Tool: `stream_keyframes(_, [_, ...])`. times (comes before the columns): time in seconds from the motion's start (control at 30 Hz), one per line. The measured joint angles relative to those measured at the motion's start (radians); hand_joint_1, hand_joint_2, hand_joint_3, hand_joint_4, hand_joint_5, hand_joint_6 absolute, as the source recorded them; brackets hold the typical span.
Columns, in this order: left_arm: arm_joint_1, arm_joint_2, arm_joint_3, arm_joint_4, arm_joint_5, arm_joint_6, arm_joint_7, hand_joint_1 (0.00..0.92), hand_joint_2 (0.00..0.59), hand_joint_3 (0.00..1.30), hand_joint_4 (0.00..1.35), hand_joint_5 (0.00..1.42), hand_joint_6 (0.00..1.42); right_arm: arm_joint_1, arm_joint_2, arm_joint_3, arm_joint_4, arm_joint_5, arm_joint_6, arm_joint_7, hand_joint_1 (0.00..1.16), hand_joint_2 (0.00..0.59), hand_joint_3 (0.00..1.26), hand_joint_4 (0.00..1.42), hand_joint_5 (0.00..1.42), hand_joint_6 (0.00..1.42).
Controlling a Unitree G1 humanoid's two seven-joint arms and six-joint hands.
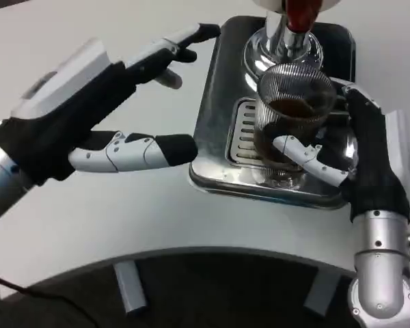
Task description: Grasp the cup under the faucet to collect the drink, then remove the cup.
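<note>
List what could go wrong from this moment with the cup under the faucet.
1. The ribbed clear glass cup holds dark drink, so tilting it while the right hand lifts it off the shiny metal drip tray could spill it.
2. The cup sits close under the chrome faucet; lifting straight up may knock its rim.
3. The left hand hovers open beside the tray and might bump it.

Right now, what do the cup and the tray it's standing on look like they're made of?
The cup looks like clear glass or hard plastic: its ribbed wall is see-through and the dark drink shows inside. Which of the two, the picture cannot settle. The tray looks like polished metal, likely stainless steel: it is mirror-bright, reflects its surroundings, and has a slotted grille. The right hand grips the cup.
</note>
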Motion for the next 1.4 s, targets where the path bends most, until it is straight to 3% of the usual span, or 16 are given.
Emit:
stream_keyframes(0.6, [0.055,0.000,0.002,-0.007,0.004,0.001,0.012,0.000,0.081,0.11,0.08,0.15,0.32,0.071,-0.052,-0.001,-0.064,0.001,-0.026,0.026,0.79,0.255,0.63,0.63,0.64,0.52])
stream_keyframes(0.93, [0.070,0.000,0.002,-0.006,0.032,0.001,0.021,0.000,0.082,0.11,0.08,0.15,0.32,0.099,-0.062,-0.025,-0.090,0.018,-0.037,0.045,0.80,0.250,0.64,0.64,0.65,0.54])
stream_keyframes(1.4, [0.114,0.000,-0.002,-0.006,0.083,0.003,0.034,0.000,0.083,0.11,0.07,0.13,0.29,0.203,-0.095,-0.067,-0.204,0.048,-0.037,0.108,0.80,0.250,0.65,0.66,0.66,0.55])
